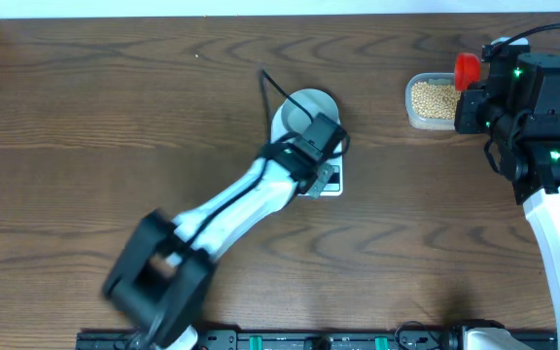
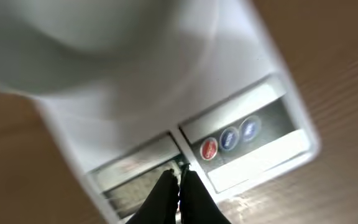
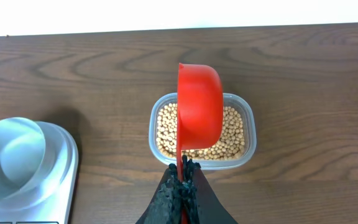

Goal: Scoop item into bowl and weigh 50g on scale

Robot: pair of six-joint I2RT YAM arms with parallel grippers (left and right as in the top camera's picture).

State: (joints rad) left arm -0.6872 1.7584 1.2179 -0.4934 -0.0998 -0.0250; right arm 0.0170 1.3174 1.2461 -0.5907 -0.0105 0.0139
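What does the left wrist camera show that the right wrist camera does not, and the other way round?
Only the left wrist view: the display and the red and blue buttons, with the shut left gripper close to them. Only the right wrist view: the right gripper shut on the red scoop, held over the clear tub of beans. Both: the bowl on the scale, and the wooden table.
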